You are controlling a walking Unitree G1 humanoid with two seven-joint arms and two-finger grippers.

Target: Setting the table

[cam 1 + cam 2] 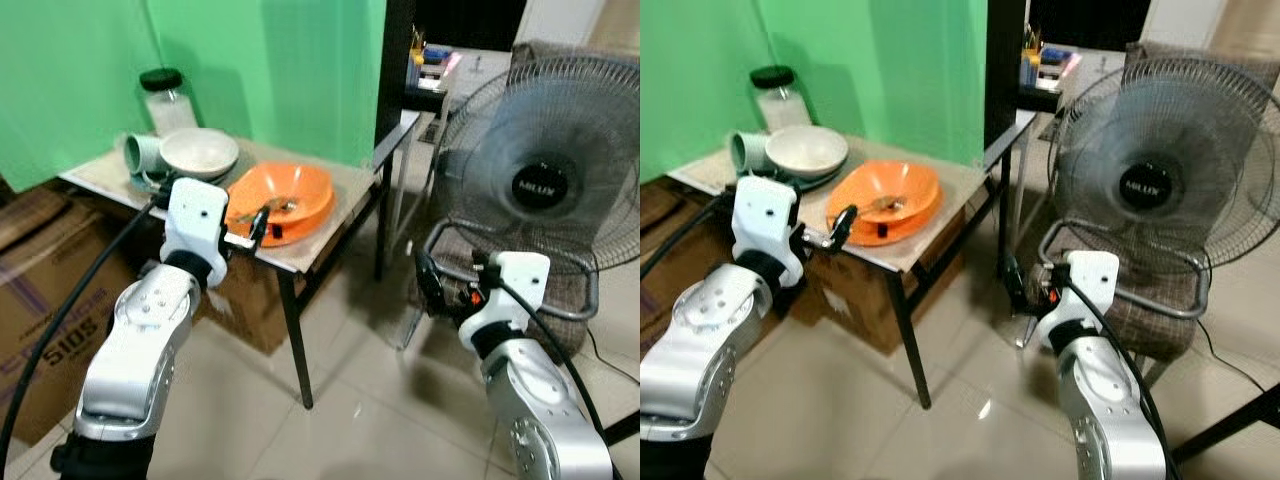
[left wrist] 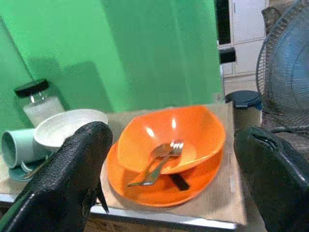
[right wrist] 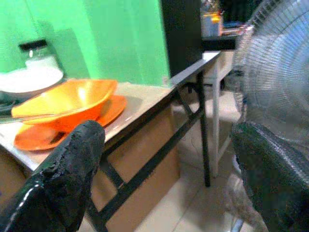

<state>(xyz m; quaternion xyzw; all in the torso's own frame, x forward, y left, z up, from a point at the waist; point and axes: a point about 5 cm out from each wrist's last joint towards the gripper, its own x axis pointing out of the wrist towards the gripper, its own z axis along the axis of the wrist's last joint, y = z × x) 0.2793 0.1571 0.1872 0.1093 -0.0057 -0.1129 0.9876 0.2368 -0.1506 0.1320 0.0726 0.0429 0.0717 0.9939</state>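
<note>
I am bringing the left gripper (image 1: pixel 258 226) up to the orange bowl (image 2: pixel 171 137), fingers spread and empty. The bowl is sitting on an orange plate (image 2: pixel 164 181) at the worktop's (image 1: pixel 335 225) near edge, spoon (image 2: pixel 157 159) and fork (image 2: pixel 166 157) inside. It looks like light, slick plastic; I'd pinch its rim. The right gripper (image 1: pixel 1025 290), fingers also spread, is hovering to the right of the worktop, beside the fan (image 1: pixel 540 180), over tiled floor (image 1: pixel 350 410).

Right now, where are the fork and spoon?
The fork and spoon lie in the orange bowl, stacked on the orange plate at the table's near edge, right of the white bowl, ahead of the left gripper.
</note>
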